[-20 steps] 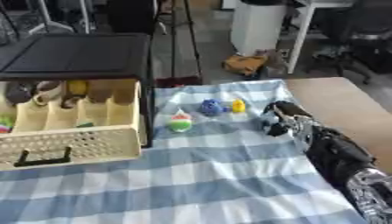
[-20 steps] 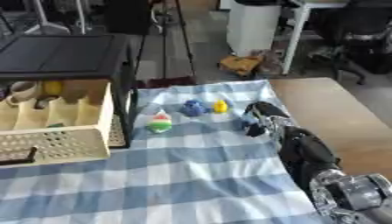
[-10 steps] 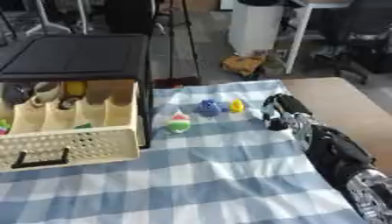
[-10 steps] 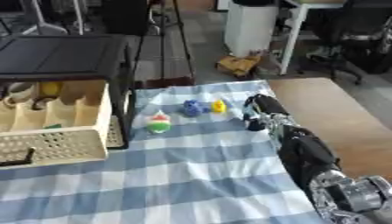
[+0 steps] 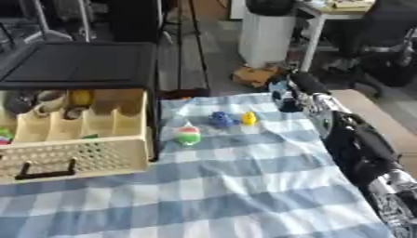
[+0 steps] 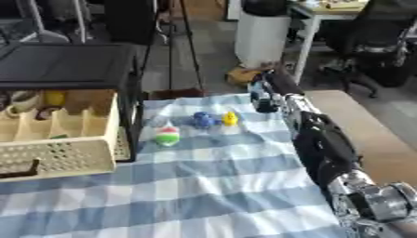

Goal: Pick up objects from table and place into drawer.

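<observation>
1. Blue-and-white checked cloth covers the desk, whose bare tan wood shows along the right side.
2. On the cloth, three small objects lie in a loose row: a red, white and green ball-like thing nearest the drawer, a blue object further right, and a small yellow object just beside the blue one.
3. A cream drawer with a perforated front and a dark handle stands pulled out from a black cabinet on the left.
4. Its compartments hold several items; a yellow one and a pale rounded one sit at the back, and something green shows at the left edge. What they are I cannot tell.
5. The right hand reaches in from the lower right on a long black arm and hangs over the far right part of the cloth, to the right of the yellow object and apart from it.
6. Its fingers point forward and look partly curled; whether they are spread or closed, I cannot tell. Nothing is visibly held.
7. All three objects remain on the cloth, outside the drawer.
</observation>
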`<state>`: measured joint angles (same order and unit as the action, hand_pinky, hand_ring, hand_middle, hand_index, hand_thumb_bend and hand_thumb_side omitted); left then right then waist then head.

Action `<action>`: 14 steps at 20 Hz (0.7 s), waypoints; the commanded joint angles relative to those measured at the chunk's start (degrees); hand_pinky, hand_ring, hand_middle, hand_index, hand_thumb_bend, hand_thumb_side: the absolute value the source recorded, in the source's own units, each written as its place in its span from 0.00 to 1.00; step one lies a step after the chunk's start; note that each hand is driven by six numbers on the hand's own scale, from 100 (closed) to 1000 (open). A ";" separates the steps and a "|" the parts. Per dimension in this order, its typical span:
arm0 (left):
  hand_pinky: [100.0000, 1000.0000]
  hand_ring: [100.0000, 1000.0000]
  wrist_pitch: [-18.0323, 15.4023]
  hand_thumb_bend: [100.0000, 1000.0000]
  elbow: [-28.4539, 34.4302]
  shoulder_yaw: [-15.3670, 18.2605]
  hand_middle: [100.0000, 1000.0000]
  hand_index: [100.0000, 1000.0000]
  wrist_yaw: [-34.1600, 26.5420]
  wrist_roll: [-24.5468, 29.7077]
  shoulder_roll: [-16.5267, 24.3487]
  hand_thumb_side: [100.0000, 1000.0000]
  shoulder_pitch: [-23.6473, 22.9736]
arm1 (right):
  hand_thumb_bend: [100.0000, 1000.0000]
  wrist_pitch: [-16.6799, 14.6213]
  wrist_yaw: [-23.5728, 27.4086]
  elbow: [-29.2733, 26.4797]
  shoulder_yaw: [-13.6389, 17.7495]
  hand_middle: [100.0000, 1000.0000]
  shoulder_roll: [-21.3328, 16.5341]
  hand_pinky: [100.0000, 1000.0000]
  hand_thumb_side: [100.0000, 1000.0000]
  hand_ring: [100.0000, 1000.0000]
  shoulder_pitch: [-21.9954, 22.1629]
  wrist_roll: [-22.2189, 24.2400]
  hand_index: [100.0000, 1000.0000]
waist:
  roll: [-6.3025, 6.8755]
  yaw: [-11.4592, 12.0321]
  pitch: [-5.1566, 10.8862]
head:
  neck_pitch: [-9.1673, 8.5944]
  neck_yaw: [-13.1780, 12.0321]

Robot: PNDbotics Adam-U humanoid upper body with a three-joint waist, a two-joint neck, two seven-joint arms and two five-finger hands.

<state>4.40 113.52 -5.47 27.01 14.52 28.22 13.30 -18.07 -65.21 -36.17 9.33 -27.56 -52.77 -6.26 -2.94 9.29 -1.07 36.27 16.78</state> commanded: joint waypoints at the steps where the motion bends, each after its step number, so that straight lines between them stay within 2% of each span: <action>1: 0.00 0.00 0.19 0.31 1.07 0.48 0.00 0.56 0.16 0.01 1.14 1.00 0.26 | 0.00 -3.43 2.61 -6.45 -1.19 0.26 -1.09 0.00 0.00 0.23 -2.11 1.73 0.43 | 0.12 0.00 0.91 | 0.43 -0.22; 8: 0.00 0.00 0.03 0.31 1.07 0.23 0.00 0.56 -0.06 0.46 0.80 1.00 0.25 | 0.00 -10.17 8.12 -13.95 -7.02 0.28 3.98 0.01 0.00 0.24 -6.01 6.77 0.44 | 0.30 0.82 1.52 | 0.27 0.20; 14: 0.00 0.00 -0.23 0.31 1.07 -0.05 0.00 0.56 -0.44 0.81 0.41 1.00 0.70 | 0.00 -13.48 10.28 -16.54 -10.01 0.29 10.41 0.02 0.00 0.24 -9.14 9.39 0.44 | 0.67 2.01 1.75 | 0.32 0.93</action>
<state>4.26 113.52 -5.54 26.79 15.15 28.18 13.13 -30.84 -55.97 -50.97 -0.32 -17.37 -60.11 2.68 -2.68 11.40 0.00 36.63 17.42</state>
